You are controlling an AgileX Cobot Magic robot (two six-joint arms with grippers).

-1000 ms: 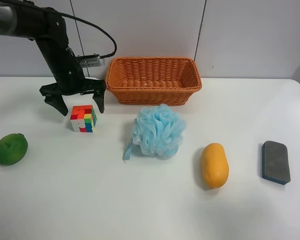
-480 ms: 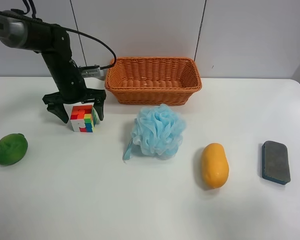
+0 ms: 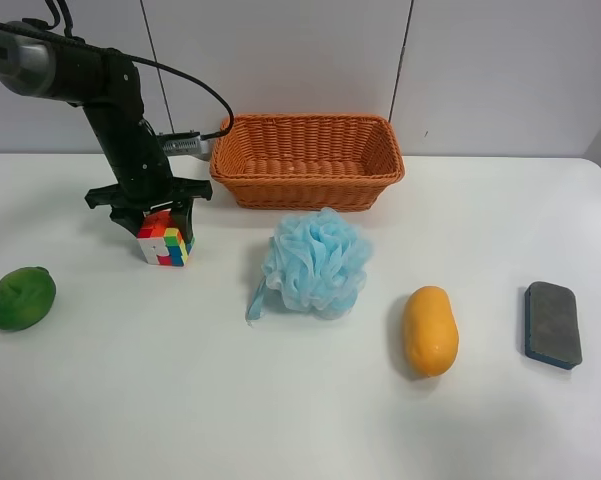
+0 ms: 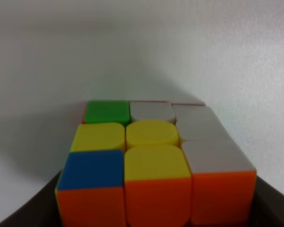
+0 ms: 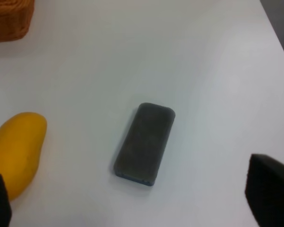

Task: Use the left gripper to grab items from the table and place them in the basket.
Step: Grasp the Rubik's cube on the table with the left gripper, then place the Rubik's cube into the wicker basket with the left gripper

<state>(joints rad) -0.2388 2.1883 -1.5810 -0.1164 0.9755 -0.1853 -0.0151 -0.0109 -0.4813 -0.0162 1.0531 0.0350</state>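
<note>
The left pincer grips the puzzle cube on the white counter, at eight o'clock from the wicker basket. The right pincer hangs spread wide over the grey sponge; the mango lies at the sponge's nine o'clock.

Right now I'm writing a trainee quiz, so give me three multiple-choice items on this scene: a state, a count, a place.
1. The left pincer is: A closed around the cube; B raised and empty; C holding fruit.
2. Items on the table, outside the basket: A three; B four; C five.
3. The sponge lies: A in the basket; B past the mango, at the high view's right end; C against the cube.
Answers: 1 A, it flanks the cube on both sides; 2 C, cube, green fruit, pouf, mango and sponge all lie on the table; 3 B, nothing lies beyond it.
</note>
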